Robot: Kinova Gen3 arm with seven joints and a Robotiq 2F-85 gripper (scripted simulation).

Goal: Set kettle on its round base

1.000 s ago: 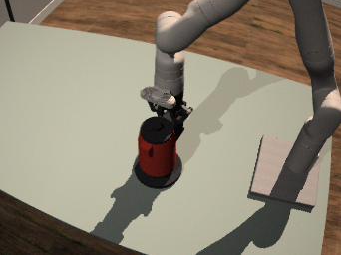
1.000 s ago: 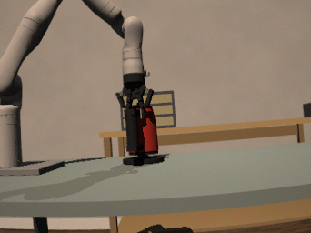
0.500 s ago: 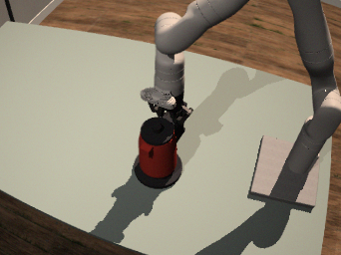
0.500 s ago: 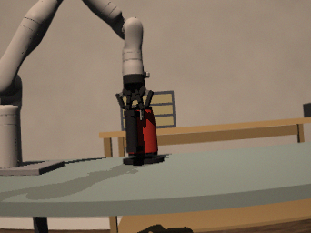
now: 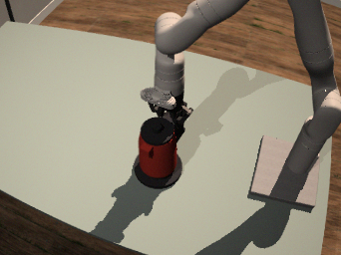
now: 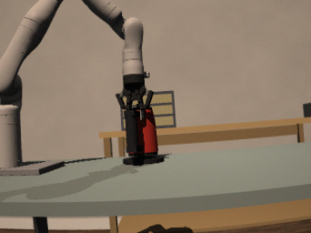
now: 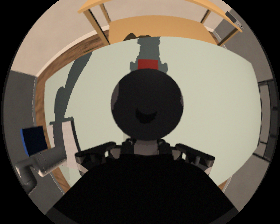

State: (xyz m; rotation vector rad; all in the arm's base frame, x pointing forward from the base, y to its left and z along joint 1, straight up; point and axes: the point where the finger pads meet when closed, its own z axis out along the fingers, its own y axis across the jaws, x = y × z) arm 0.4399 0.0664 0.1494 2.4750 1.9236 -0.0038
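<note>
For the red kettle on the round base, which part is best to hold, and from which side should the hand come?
Grip the upright black handle bar on the kettle, coming from above. It stands vertical beside the red body, narrow enough for the fingers, whereas the body looks too wide. The hand is already shut on it this way.
</note>
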